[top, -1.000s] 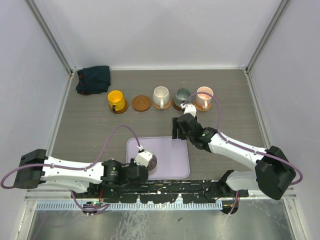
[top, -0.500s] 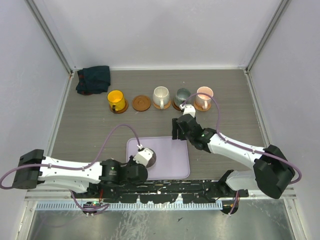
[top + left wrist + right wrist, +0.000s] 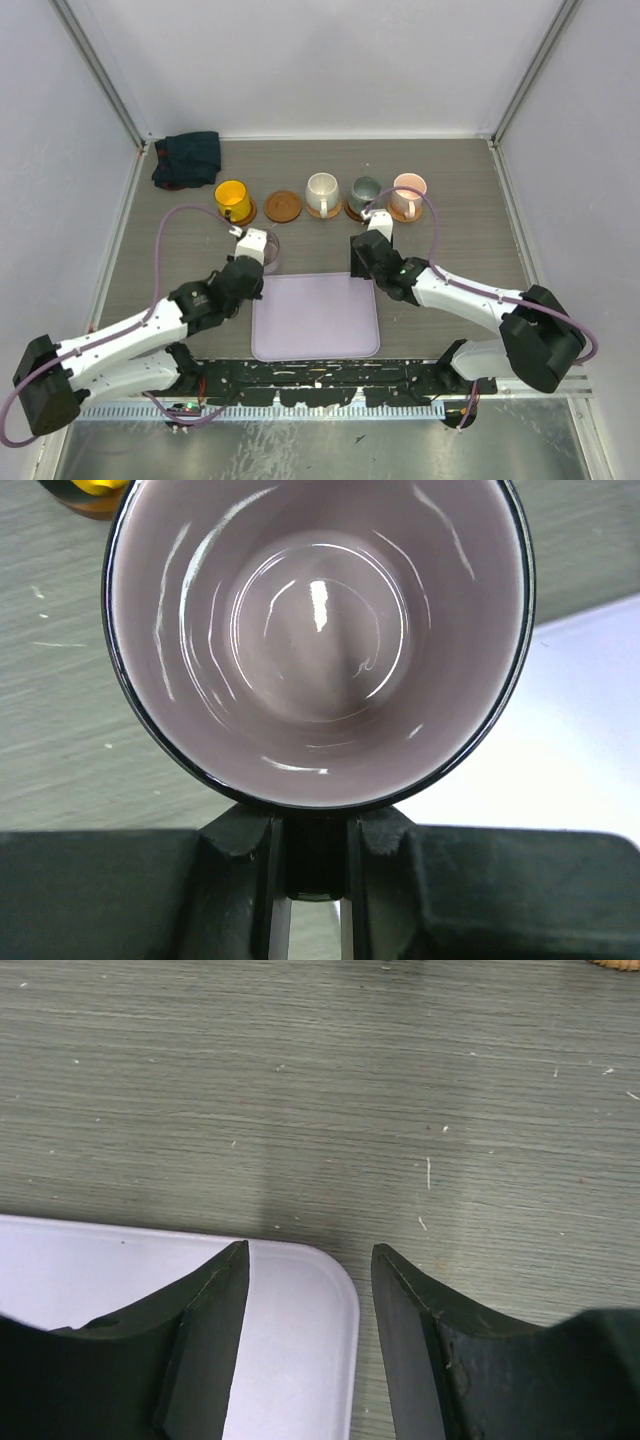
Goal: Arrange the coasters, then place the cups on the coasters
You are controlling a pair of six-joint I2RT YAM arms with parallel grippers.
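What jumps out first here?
The mauve cup fills the left wrist view, clamped in the left gripper, short of the one bare coaster in the back row. The yellow cup, cream cup, grey-green cup and pink cup sit on coasters there. The right gripper hovers open and empty over the lavender tray's far right corner.

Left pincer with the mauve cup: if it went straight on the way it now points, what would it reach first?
Most likely the bare coaster between the yellow cup and cream-white cup; the left pincer aims diagonally at it. Height is unclear, so the mauve cup may pass above.
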